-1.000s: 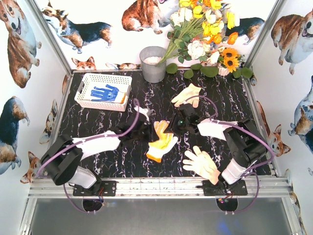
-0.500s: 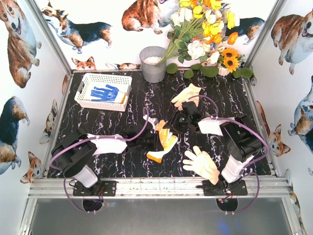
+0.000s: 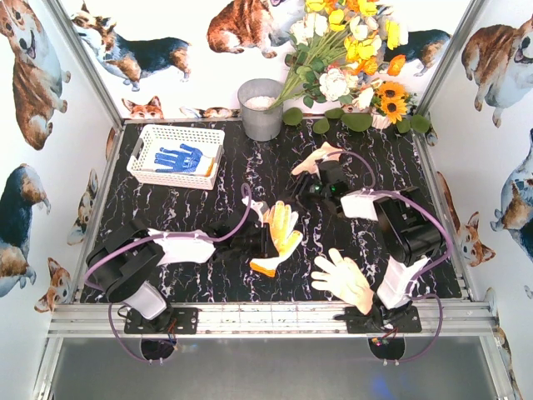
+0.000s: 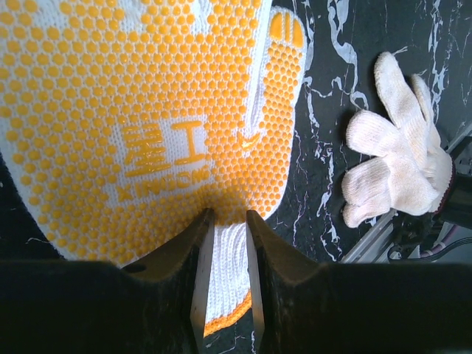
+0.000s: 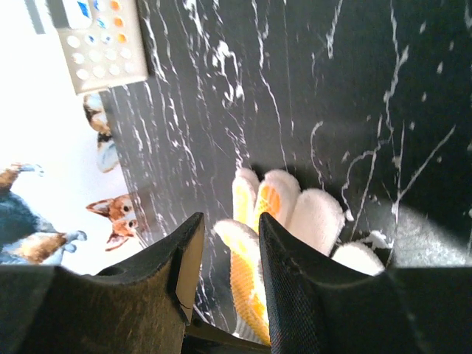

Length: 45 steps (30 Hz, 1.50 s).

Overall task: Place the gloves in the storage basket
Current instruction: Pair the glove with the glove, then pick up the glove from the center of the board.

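Observation:
The yellow-dotted glove [image 3: 281, 236] with an orange cuff sits mid-table, its fingers tilted up off the black marble top. My left gripper [image 3: 263, 242] is shut on its white cuff; the left wrist view shows the palm [image 4: 147, 110] filling the frame and the cuff pinched at the gripper [image 4: 225, 214]. My right gripper [image 3: 297, 197] is open and empty just beyond the glove's fingertips [image 5: 254, 258], between it and the peach-tan glove [image 3: 321, 158]. A cream glove [image 3: 341, 279] lies near the front right. The white lattice basket [image 3: 146, 171] at the far left holds the blue-patterned glove [image 3: 179, 158].
A grey metal bucket [image 3: 261, 108] stands at the back centre, with a bunch of flowers [image 3: 350, 58] to its right. Corgi-print walls close in the table on three sides. The basket's corner shows in the right wrist view [image 5: 96, 44].
The left gripper has slid in onto the yellow glove's cuff and the glove's fingers have risen. The right gripper has drawn back from the glove toward the peach-tan glove.

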Tool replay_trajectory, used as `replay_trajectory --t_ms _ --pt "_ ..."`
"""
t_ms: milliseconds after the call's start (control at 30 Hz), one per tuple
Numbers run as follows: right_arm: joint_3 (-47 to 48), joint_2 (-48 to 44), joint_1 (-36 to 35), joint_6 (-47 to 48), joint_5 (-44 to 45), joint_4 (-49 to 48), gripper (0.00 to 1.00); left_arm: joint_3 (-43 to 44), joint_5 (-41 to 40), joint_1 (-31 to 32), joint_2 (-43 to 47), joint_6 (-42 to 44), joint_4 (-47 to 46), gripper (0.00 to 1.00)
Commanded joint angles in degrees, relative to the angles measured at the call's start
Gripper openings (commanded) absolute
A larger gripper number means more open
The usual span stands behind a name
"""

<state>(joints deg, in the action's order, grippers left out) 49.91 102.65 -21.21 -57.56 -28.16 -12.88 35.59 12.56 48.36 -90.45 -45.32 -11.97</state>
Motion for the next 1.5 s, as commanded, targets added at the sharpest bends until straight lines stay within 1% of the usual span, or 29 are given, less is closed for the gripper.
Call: replay_trajectory --t_ms 0,167,367,467,533,633,700,833,933,1033,1167,1300,1400,1467 --pt "3.0 0.7 2.2 -0.8 -2.8 -5.6 0.38 -2.5 -1.3 0.4 0.3 -0.5 3.5 0.2" --pt "3.3 -2.0 4.6 1.6 -2.5 -2.4 0.39 -3.0 -1.4 0.5 2.0 -0.8 3.1 0.23" --pt "0.4 -8.3 8.9 5.3 -2.4 2.5 0.4 1.9 -1.5 0.4 5.8 -2.2 4.3 0.35" --pt "-0.5 -13.6 9.2 9.2 -2.0 10.5 0.43 4.6 -3.5 0.1 9.1 -1.5 8.1 0.42" --pt "-1.7 -17.4 9.4 9.7 -4.4 13.5 0.44 5.6 -4.7 -1.3 11.0 -0.3 12.4 0.49" --pt "-5.0 -24.3 9.3 8.3 -6.7 16.8 0.48 7.0 -6.5 -4.8 13.6 2.2 21.5 0.57" --pt "-6.9 -29.4 9.2 8.1 -6.9 21.3 0.49 7.1 -6.7 -7.2 15.3 3.9 27.2 0.6" --pt "-9.7 -35.8 7.5 8.9 -6.0 30.3 0.51 7.1 -3.9 -9.8 16.4 4.6 30.3 0.63" --pt "-11.5 -37.6 4.4 7.3 -7.2 33.1 0.53 6.8 -1.3 -10.5 15.1 3.1 29.5 0.66" --pt "-13.4 -37.4 -0.9 5.2 -4.6 35.0 0.53 6.1 0.6 -10.9 12.9 1.6 27.7 0.67" --pt "-16.6 -36.5 -6.3 2.0 1.0 32.3 0.54 5.7 1.7 -11.1 10.2 0.9 24.2 0.64" --pt "-20.4 -35.5 -7.1 -2.1 2.4 25.1 0.54 3.8 2.4 -11.1 8.2 -0.5 21.0 0.56" --pt "-20.9 -33.0 -7.4 -1.8 2.3 22.3 0.54 1.8 2.4 -11.1 7.1 -1.8 18.7 0.55" --pt "-19.9 -29.8 -7.6 -1.1 1.5 21.3 0.53 1.3 2.2 -11.1 6.0 -2.2 18.2 0.5"
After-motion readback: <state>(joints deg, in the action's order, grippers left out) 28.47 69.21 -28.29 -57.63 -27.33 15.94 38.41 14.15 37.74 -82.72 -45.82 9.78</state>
